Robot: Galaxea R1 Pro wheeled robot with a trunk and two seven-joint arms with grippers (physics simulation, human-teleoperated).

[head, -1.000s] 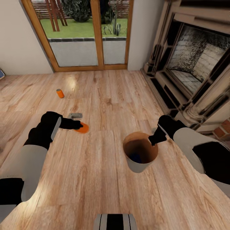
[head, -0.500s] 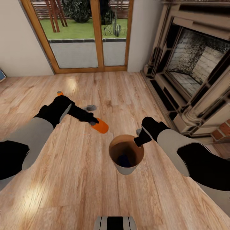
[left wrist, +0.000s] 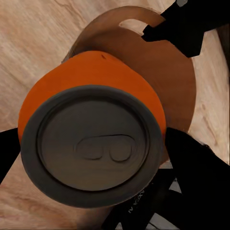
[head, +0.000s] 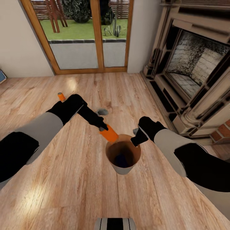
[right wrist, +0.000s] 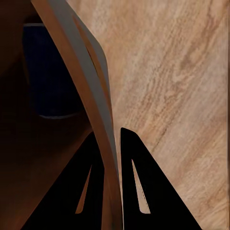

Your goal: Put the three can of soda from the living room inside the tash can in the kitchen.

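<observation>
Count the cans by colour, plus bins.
Orange cans: 2, one in the left gripper at the bin rim, one on the floor.
Blue cans: 1, inside the bin.
Bins: 1, rim pinched by the right gripper.
Total: 4.

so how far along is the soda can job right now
Done: the dark blue can already lies inside the trash can, which the right gripper pinches by its rim. In hand: the left gripper holds an orange can at the bin's edge. Left: the second orange can on the floor, then the kitchen.
</observation>
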